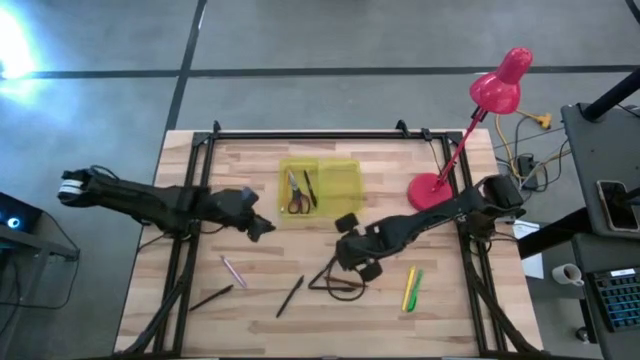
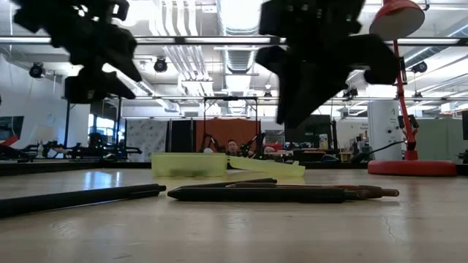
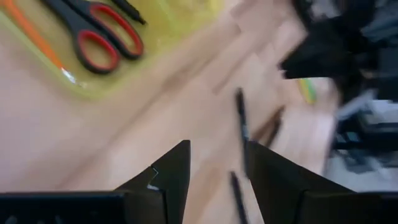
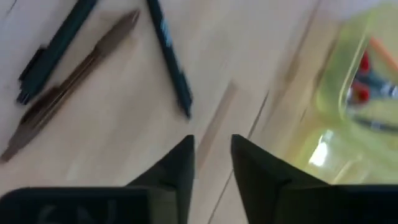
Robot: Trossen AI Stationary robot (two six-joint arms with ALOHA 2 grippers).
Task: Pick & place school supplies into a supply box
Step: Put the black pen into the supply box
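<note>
Yellow-green supply box (image 1: 335,185) lies open near the far edge of the wooden table (image 1: 200,220), with red-handled scissors (image 1: 296,194) and one dark pen (image 1: 310,188) inside. Bare wood stays free around it. Left gripper (image 1: 262,227) hovers just beside the box, its fingers apart and empty. Right gripper (image 1: 357,262) hangs over two crossed dark pens (image 1: 335,278), fingers slightly parted, holding nothing. Two more dark pens (image 1: 290,295), one pink pen (image 1: 233,269), and one yellow marker (image 1: 408,288) touching one green marker (image 1: 416,286) lie toward the near edge. No writing seems readable.
</note>
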